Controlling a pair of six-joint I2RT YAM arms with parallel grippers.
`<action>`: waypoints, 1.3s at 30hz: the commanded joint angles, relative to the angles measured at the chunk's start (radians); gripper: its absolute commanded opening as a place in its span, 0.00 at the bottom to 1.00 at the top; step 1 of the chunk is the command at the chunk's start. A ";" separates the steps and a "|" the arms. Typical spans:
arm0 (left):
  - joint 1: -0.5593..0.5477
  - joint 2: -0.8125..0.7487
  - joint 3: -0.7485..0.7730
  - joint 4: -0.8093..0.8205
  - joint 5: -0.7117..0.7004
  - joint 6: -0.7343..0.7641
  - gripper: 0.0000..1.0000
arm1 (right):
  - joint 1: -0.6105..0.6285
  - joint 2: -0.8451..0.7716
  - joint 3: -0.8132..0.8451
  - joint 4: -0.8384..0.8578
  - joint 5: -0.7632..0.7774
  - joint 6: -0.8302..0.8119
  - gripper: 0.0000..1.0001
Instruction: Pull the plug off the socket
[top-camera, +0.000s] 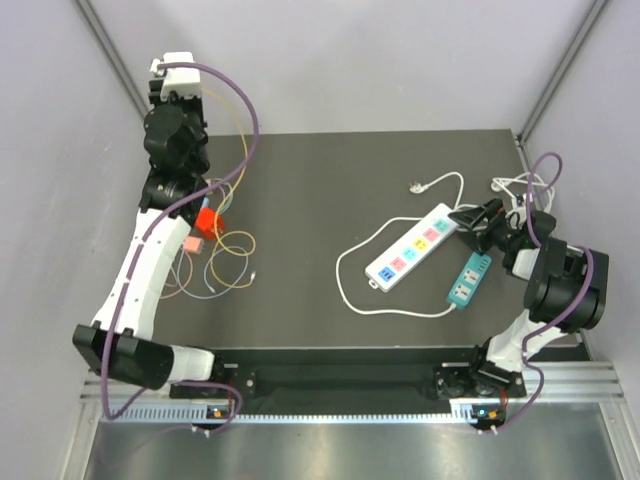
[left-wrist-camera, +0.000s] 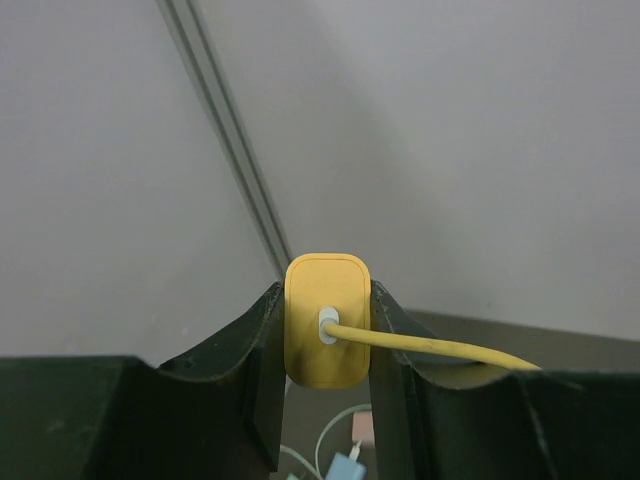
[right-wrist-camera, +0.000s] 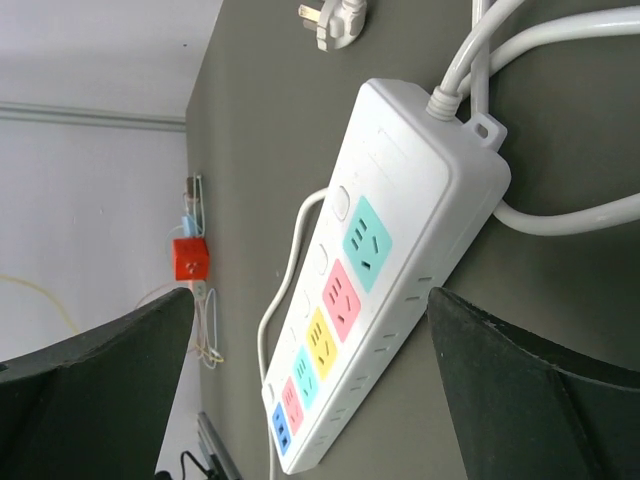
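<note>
My left gripper (left-wrist-camera: 327, 322) is shut on a yellow plug (left-wrist-camera: 326, 300), raised off the table toward the back wall. Its yellow cable (left-wrist-camera: 440, 350) runs off to the right. The red cube socket (top-camera: 208, 222) sits on the table below the left arm, among thin coiled cables, and it also shows in the right wrist view (right-wrist-camera: 190, 258). My right gripper (top-camera: 478, 222) is open, and its fingers straddle the cord end of a white power strip (right-wrist-camera: 350, 290) with coloured outlets, all of them empty.
A teal power strip (top-camera: 468, 278) lies next to the white one (top-camera: 412, 246). A loose white plug (top-camera: 417, 186) and looped white cord (top-camera: 350, 280) lie on the dark table (top-camera: 300, 180). Coiled yellow and white cables (top-camera: 228, 262) lie by the red cube.
</note>
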 joint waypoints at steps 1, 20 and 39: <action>0.130 0.016 -0.049 -0.029 0.073 -0.205 0.00 | -0.011 -0.036 0.039 0.017 0.003 -0.028 1.00; 0.326 0.277 -0.378 -0.141 0.124 -0.621 0.00 | -0.025 -0.028 0.044 0.011 -0.005 -0.024 1.00; 0.391 0.376 -0.281 -0.290 0.187 -0.660 0.84 | -0.036 -0.030 0.044 0.017 -0.009 -0.022 1.00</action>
